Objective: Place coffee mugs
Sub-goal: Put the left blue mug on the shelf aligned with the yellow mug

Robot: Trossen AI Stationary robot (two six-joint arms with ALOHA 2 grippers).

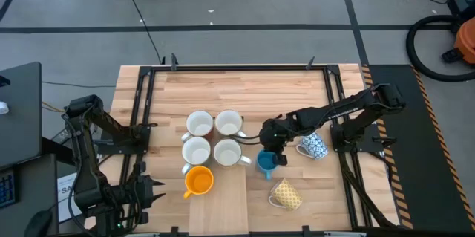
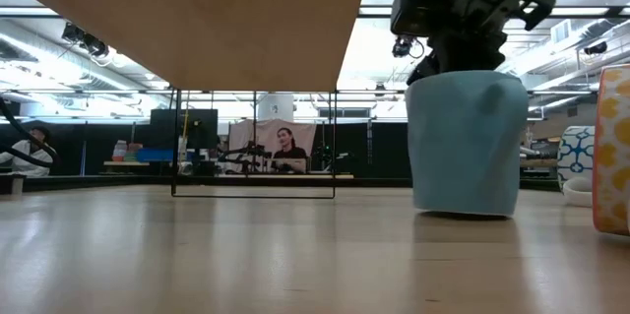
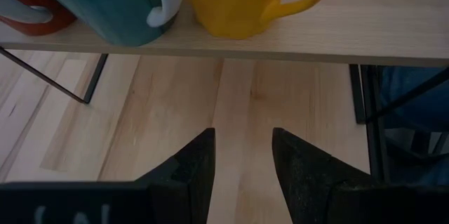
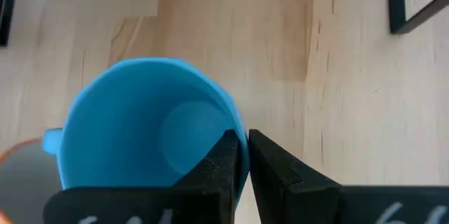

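One blue mug (image 4: pixel 140 136) rim pinched by right gripper (image 4: pixel 242 155).

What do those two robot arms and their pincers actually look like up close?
Both arms are dark, nearly black, built from jointed segments on black frames at the table's sides. The left gripper ends in two matte, dark, wedge-shaped fingers that taper to blunt tips. The right gripper has the same dark, angular fingers, with pale handwritten-looking marks on the body behind them.
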